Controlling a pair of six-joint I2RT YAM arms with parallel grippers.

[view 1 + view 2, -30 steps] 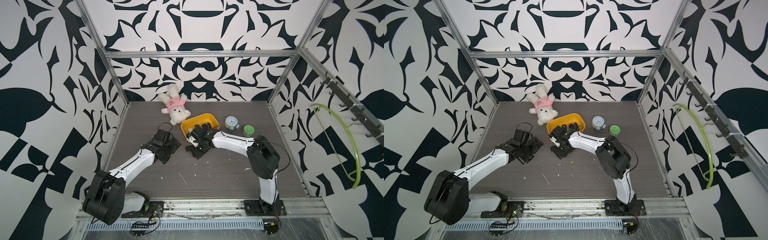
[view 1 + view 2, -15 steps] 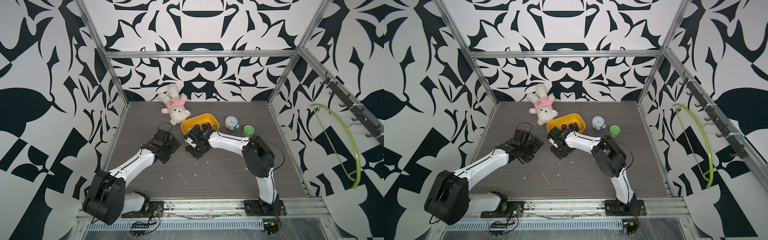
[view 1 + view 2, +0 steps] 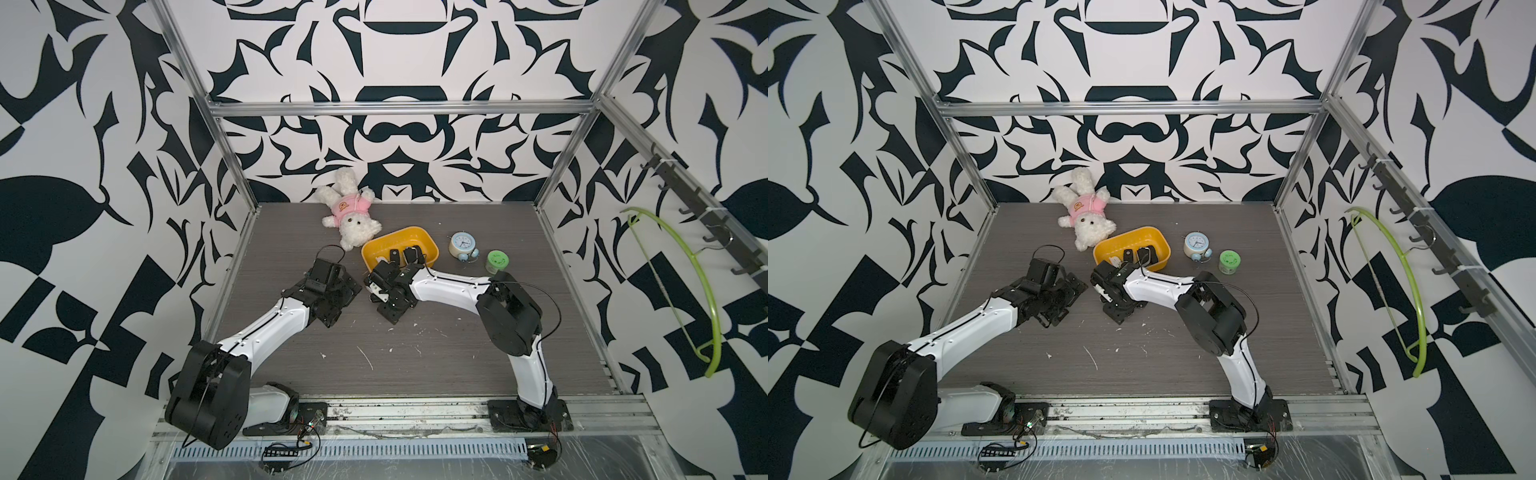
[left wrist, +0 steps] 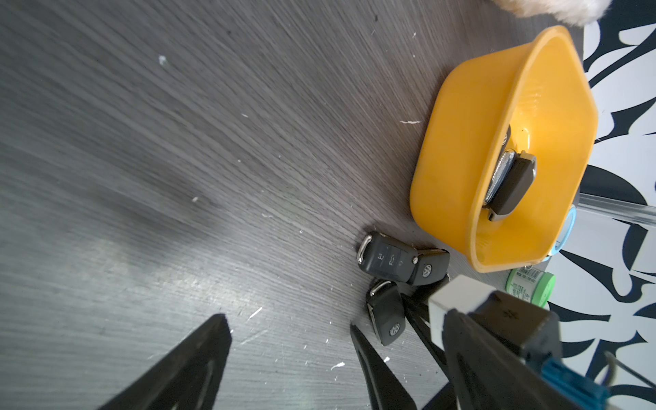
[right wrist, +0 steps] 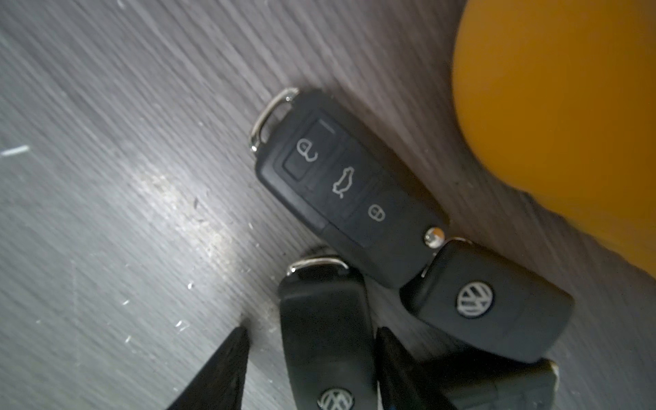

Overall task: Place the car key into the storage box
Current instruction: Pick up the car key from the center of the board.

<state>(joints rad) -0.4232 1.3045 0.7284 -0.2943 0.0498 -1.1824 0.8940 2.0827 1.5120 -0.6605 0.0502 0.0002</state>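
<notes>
Four black car keys lie together on the table beside the yellow-orange storage box (image 3: 420,237) (image 3: 1134,237) (image 5: 553,106). One key (image 5: 349,184) (image 4: 387,258) shows its buttons, and another (image 5: 491,305) (image 4: 431,269) touches its end. A third car key (image 5: 326,337) (image 4: 386,314) lies between the fingers of my right gripper (image 5: 312,332) (image 3: 386,286). Those jaws are open, with a gap on one side of the key. Two more keys (image 3: 403,254) (image 4: 511,184) rest inside the box. My left gripper (image 4: 287,321) (image 3: 347,291) stands wide open over bare table, left of the keys.
A white plush bunny (image 3: 351,216) lies behind the box. A small round alarm clock (image 3: 462,245) and a green-lidded jar (image 3: 498,262) stand to its right. A green hanger (image 3: 685,282) hangs on the right wall. White crumbs dot the grey table (image 3: 415,365).
My right arm has shifted slightly left over the keys and its jaws have narrowed a little. The left arm has not moved.
</notes>
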